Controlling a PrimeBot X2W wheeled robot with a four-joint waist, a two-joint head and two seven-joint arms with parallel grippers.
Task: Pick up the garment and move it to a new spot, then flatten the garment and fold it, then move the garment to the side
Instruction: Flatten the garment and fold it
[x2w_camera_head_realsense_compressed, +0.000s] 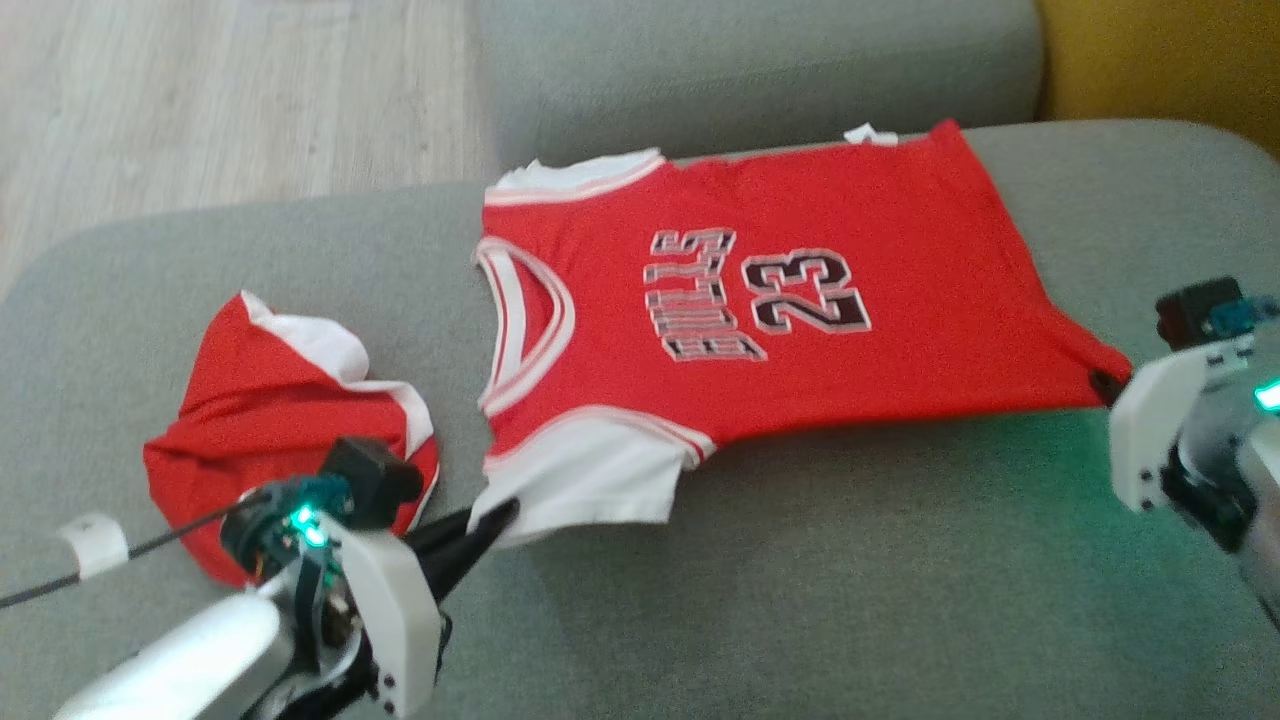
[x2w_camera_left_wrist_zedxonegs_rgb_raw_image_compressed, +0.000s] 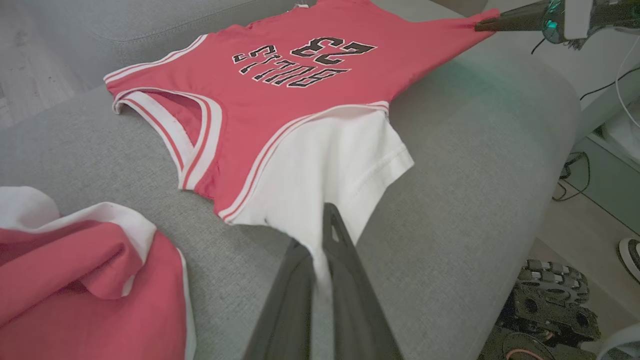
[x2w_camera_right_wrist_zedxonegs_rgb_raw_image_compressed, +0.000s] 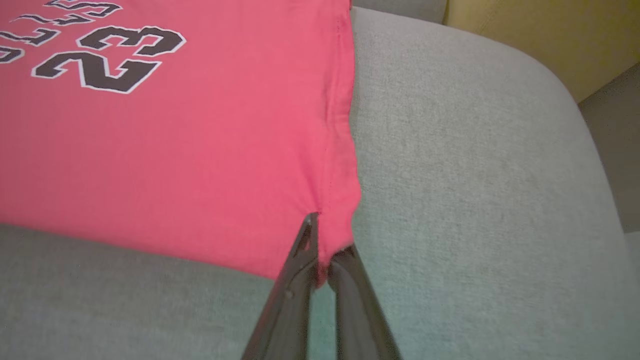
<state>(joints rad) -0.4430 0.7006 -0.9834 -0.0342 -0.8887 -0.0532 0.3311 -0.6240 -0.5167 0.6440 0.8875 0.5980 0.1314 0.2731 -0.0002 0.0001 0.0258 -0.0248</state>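
Red Bulls 23 jersey (x2w_camera_head_realsense_compressed: 760, 330) lies spread across a grey sofa cushion (x2w_camera_head_realsense_compressed: 800, 600). Left gripper (x2w_camera_head_realsense_compressed: 500, 515) pinches its white sleeve (x2w_camera_left_wrist_zedxonegs_rgb_raw_image_compressed: 330, 170); right gripper (x2w_camera_head_realsense_compressed: 1105, 385) pinches its hem corner (x2w_camera_right_wrist_zedxonegs_rgb_raw_image_compressed: 335, 225) toward the cushion's right edge.

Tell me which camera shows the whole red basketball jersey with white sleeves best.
The head view: the red basketball jersey lies whole on the grey fabric sofa cushion, both pinched corners included. The left wrist view shows its white sleeve and chest print; the right wrist view, its hem corner.
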